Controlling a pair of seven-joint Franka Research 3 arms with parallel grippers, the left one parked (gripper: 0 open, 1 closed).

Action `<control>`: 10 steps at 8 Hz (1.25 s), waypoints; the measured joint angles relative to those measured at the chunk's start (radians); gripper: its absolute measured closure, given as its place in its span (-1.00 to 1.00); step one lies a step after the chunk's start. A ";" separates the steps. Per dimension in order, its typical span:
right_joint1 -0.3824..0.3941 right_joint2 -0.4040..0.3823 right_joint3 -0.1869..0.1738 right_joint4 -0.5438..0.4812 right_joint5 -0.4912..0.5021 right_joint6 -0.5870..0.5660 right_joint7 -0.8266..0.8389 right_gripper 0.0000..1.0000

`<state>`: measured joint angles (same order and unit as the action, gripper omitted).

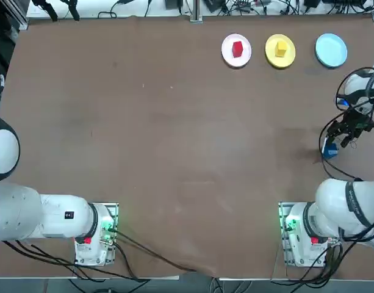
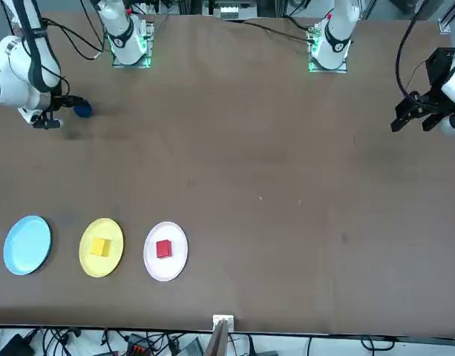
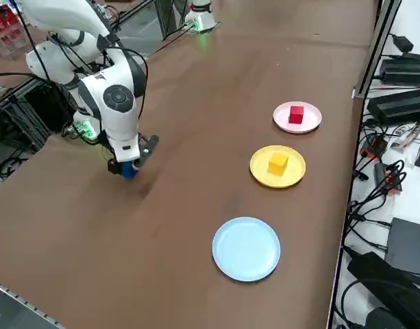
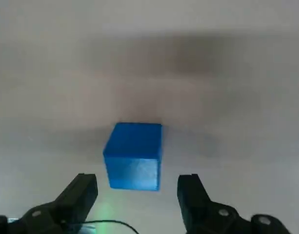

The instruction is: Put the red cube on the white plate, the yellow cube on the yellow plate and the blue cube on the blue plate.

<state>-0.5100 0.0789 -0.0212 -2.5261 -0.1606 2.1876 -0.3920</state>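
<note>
No text, label, brand, number or sign can be read anywhere, neither near the right gripper nor away from it.

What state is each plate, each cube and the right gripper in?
White plate: bearing the red cube.
Yellow plate: bearing the yellow cube.
Blue plate: bare.
Red cube: on the white plate.
Yellow cube: on the yellow plate.
Blue cube: ungripped.
Right gripper: open, at the blue cube.
</note>
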 joint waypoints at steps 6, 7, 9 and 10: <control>-0.025 0.034 0.000 -0.060 -0.001 0.109 0.000 -0.98; -0.026 0.045 0.000 -0.071 -0.001 0.134 0.001 -0.96; -0.027 0.059 0.000 -0.079 -0.001 0.163 0.001 -0.74; -0.029 0.054 0.000 -0.078 -0.001 0.161 0.003 -0.41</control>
<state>-0.5387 0.1328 -0.0210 -2.6036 -0.1619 2.3483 -0.3892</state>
